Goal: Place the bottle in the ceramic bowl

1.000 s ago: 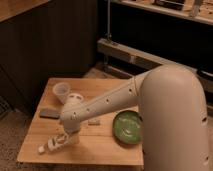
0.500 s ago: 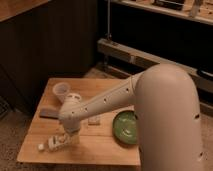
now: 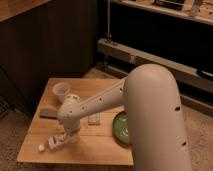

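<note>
The white robot arm reaches low over the light wooden table (image 3: 100, 145), its gripper (image 3: 64, 138) down at the front-left, right on the small pale plastic bottle with a white cap (image 3: 51, 144). The bottle lies on its side. The glossy green ceramic bowl (image 3: 120, 128) sits well apart, half hidden behind the arm. A small translucent whitish cup (image 3: 61, 90) stands at the back-left.
</note>
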{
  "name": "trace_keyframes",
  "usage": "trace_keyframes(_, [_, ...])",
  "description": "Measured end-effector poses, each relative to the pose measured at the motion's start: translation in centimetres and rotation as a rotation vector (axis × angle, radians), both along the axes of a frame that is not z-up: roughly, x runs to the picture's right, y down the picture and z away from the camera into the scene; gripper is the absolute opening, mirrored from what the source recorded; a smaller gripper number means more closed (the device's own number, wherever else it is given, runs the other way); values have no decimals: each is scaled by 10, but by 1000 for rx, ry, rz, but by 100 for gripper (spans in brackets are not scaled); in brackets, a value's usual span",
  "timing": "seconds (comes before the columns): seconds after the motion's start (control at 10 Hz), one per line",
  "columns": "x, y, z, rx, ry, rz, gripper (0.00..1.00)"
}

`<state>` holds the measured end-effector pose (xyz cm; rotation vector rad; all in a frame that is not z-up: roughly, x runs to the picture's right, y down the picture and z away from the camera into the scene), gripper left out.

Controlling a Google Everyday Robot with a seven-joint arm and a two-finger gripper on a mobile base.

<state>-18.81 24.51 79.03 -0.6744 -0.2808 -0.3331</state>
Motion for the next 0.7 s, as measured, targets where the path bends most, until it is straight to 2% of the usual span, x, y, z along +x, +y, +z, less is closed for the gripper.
trace_keyframes(0.2, [-1, -10, -12, -2, -18, 4, 8])
trace_keyframes(0.3, [-2, -20, -25, 8, -31, 10, 1])
trace_keyframes(0.5, [1, -44, -49, 31, -35, 27, 0])
trace_keyframes(0.7, [17, -74, -68, 64, -6, 43, 0])
